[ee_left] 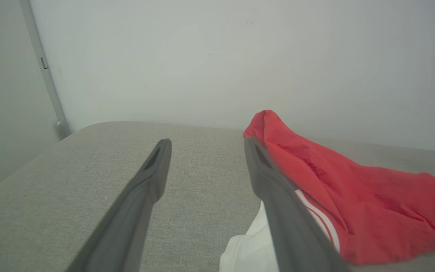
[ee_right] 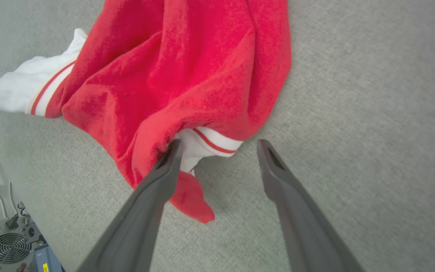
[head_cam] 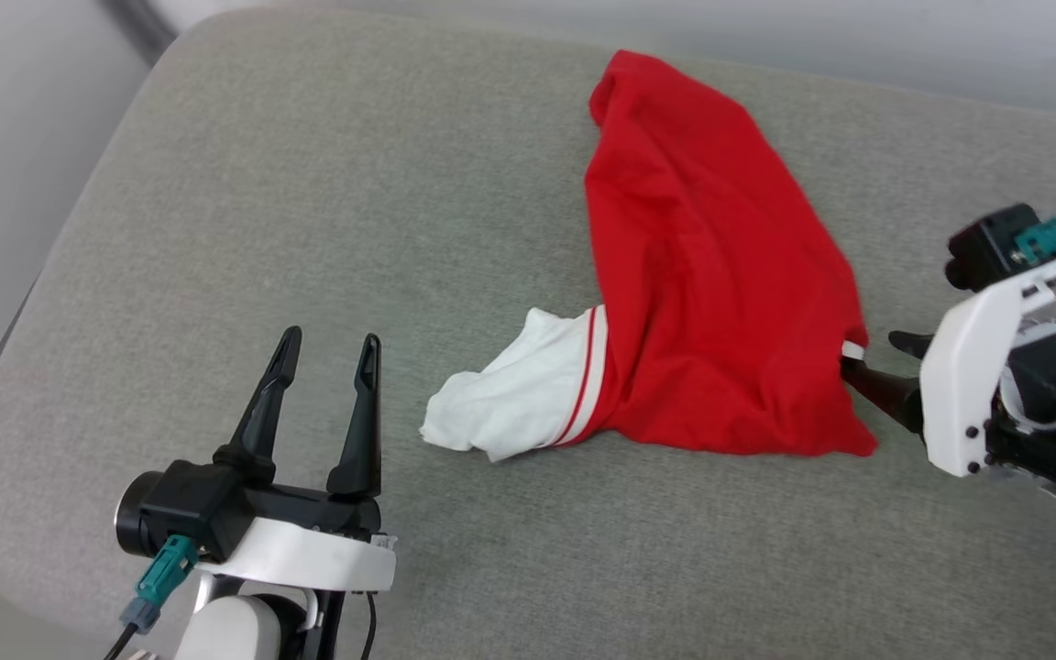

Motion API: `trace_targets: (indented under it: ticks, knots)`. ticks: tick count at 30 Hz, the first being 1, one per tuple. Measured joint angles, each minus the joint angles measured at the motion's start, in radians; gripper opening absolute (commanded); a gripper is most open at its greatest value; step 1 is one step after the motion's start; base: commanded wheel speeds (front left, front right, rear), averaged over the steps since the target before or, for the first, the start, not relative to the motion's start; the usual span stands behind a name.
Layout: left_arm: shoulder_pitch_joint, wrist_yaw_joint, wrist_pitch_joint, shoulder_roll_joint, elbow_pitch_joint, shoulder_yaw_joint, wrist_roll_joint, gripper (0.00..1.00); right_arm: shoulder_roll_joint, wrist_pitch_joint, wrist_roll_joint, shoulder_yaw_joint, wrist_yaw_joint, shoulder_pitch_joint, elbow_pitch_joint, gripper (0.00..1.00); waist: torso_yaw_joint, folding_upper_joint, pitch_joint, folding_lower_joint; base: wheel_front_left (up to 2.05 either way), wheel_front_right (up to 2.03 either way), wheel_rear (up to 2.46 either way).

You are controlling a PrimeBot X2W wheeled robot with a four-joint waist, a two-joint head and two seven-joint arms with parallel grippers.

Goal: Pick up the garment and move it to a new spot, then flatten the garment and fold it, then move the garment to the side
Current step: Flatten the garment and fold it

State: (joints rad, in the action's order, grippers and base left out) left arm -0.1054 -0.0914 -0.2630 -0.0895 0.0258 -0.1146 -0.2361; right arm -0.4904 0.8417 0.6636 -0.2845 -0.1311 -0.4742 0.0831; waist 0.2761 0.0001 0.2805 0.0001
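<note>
Right gripper (ee_right: 220,145): fingers spread, nothing pinched. One fingertip sits at the near edge of the red jersey T-shirt (head_cam: 711,275), by the striped trim, possibly tucked under a fold; hard to tell. Left gripper (head_cam: 330,339): also spread, empty, apart from the shirt, near its white sleeve (head_cam: 510,394). Shirt lies crumpled on the grey fabric cushion (head_cam: 308,183), right of centre.

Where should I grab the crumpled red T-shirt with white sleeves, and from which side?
Grip the white, red-striped sleeve cuff poking out at the red T-shirt's right edge, coming in low from the right. It is a free edge, and the right gripper's open jaws straddle it.
</note>
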Motion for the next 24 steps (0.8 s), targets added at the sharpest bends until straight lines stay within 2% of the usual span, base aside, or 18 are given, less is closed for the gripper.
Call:
trace_targets:
  ticks: [8, 11, 14, 15, 16, 17, 24]
  knots:
    - [-0.021, -0.023, 0.0, 0.019, -0.027, 0.009, 0.031, 1.0, 0.003, 0.138, -0.023, -0.098, 0.0, -0.134, 0.093, 1.0, 0.074, 0.0, 0.043, 0.0, 0.0, 0.0, 0.0]
    - [-0.027, -0.028, 0.0, 0.029, -0.037, 0.001, 0.031, 1.0, 0.001, 0.161, -0.042, -0.149, 0.0, -0.145, 0.142, 1.0, 0.106, 0.0, 0.058, 0.0, 0.0, 0.0, 0.0]
    - [-0.027, -0.03, 0.0, 0.031, -0.042, 0.005, 0.03, 1.0, 0.003, 0.139, -0.043, -0.172, 0.0, -0.147, 0.163, 1.0, 0.122, 0.0, 0.065, 0.0, 0.0, 0.0, 0.0]
    - [-0.027, -0.031, 0.0, 0.032, -0.046, 0.006, 0.03, 1.0, 0.003, 0.128, -0.044, -0.177, 0.0, -0.148, 0.169, 0.49, 0.125, 0.0, 0.066, 0.0, 0.0, 0.0, 0.0]
    - [-0.027, -0.032, 0.0, 0.033, -0.05, 0.006, 0.03, 1.0, 0.004, 0.117, -0.044, -0.182, 0.0, -0.148, 0.174, 0.17, 0.125, 0.0, 0.065, 0.0, 0.0, 0.0, 0.0]
    - [-0.027, -0.032, 0.0, 0.034, -0.054, 0.006, 0.03, 1.0, 0.003, 0.106, -0.044, -0.189, 0.0, -0.148, 0.178, 0.0, 0.124, 0.0, 0.064, 0.0, 0.0, 0.0, 0.0]
    - [-0.02, -0.034, 0.0, 0.037, -0.076, 0.006, 0.039, 1.0, -0.044, 0.021, -0.027, -0.257, 0.0, -0.14, 0.173, 0.0, 0.098, 0.0, 0.018, 0.0, 0.0, 0.0, 0.0]
